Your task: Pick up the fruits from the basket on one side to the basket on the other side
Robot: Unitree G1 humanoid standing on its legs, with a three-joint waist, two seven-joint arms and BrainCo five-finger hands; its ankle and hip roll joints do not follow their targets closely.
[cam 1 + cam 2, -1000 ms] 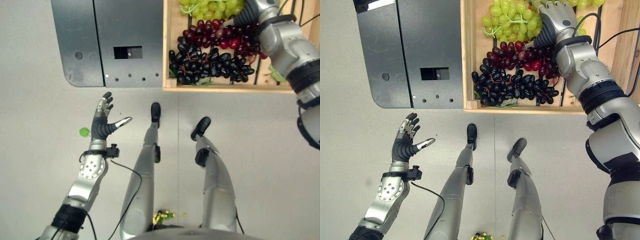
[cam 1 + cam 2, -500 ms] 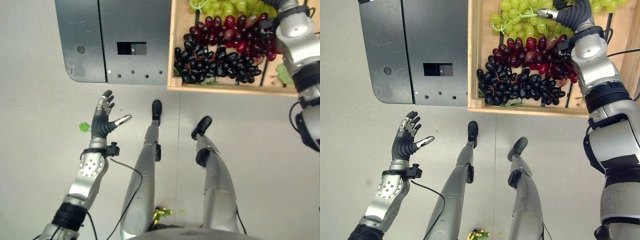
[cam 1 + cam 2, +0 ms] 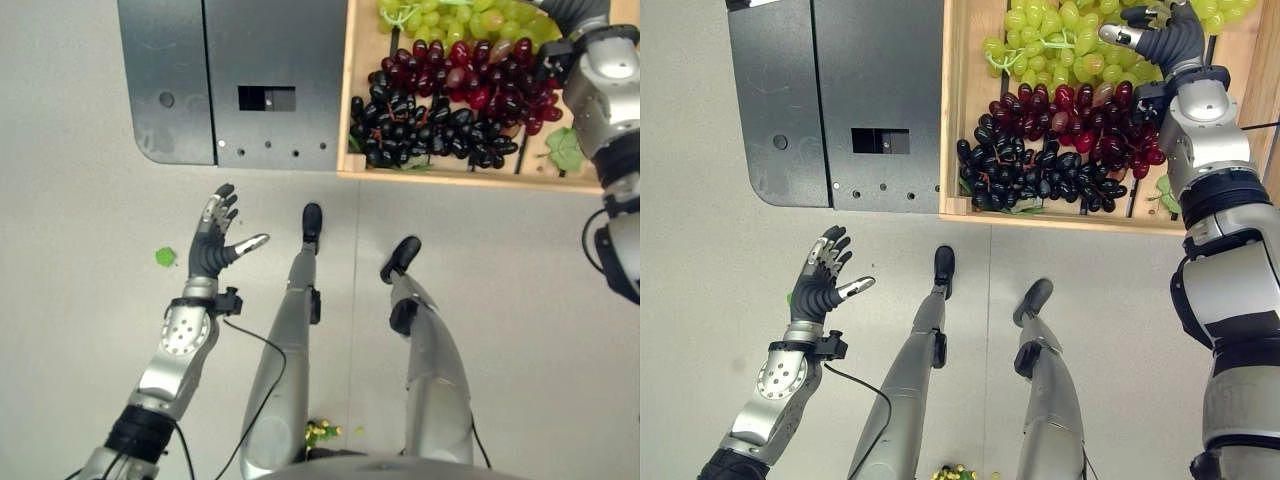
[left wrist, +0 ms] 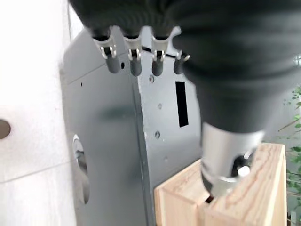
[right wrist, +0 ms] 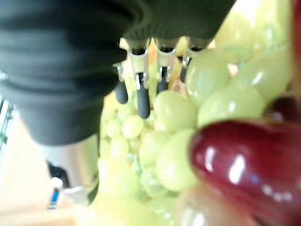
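Nearest the robot, at about eight o'clock in the eye views, the left hand (image 3: 213, 243) is held over the bare floor with fingers straight and spread and thumb out, grasping nothing; its pose and place are the same as a second ago. A small green scrap (image 3: 165, 257) is seen on the floor just beside it at nine o'clock, and a few bits of yellow-green debris (image 3: 321, 431) lie at six o'clock.

Farther out, at eleven o'clock, a dark grey metal panel (image 3: 830, 100) is seen, touching the side of the wooden crate (image 3: 951, 120) that serves as the basket at one o'clock.

In the crate three bunches are laid in rows: black grapes (image 3: 1040, 180) nearest, red grapes (image 3: 1080, 110) behind them, green grapes (image 3: 1050, 40) farthest. All the fruit is in this crate; none has been lifted.

What has changed is the right arm's reach: over the last second the right hand (image 3: 1165, 40) has been shifted a little across and up over the green bunch. In the right wrist view its fingers (image 5: 143, 89) are seen straight and relaxed, tips at or just above the green grapes, with a red grape close to the lens. Nothing is enclosed yet. The step is judged to be the approach for a first grasp on the green bunch; the receiving basket cannot be located.
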